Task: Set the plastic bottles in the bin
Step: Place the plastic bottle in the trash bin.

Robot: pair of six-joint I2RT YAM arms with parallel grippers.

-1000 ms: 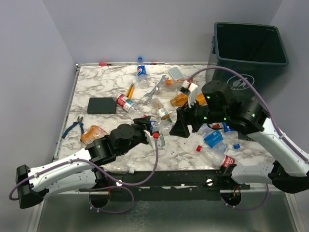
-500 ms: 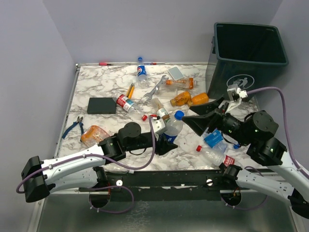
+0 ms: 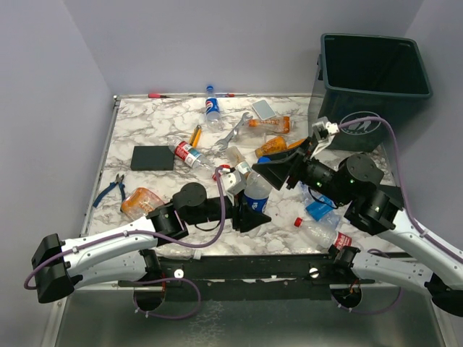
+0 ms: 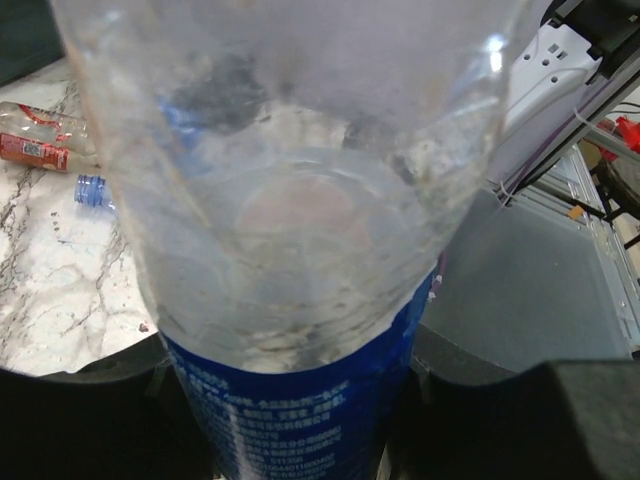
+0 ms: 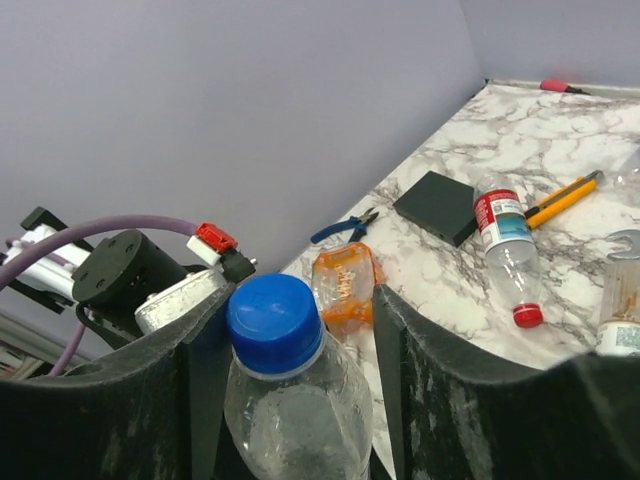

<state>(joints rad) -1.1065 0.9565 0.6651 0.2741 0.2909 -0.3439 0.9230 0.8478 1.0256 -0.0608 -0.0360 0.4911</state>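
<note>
One blue-labelled bottle [image 3: 255, 194], clamped upright by the left end effector [image 3: 244, 213], was newly straddled by the right end effector [image 5: 288, 300], grip unclear; a handover was judged.

Right gripper [image 5: 301, 298], newly astride the blue-capped bottle [image 5: 296, 412].

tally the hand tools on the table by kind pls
silver wrench: 1
blue-handled pliers: 1
yellow-handled tool: 1
total: 3
The small red things on the far edge are too small to identify, so they are not counted.
</note>
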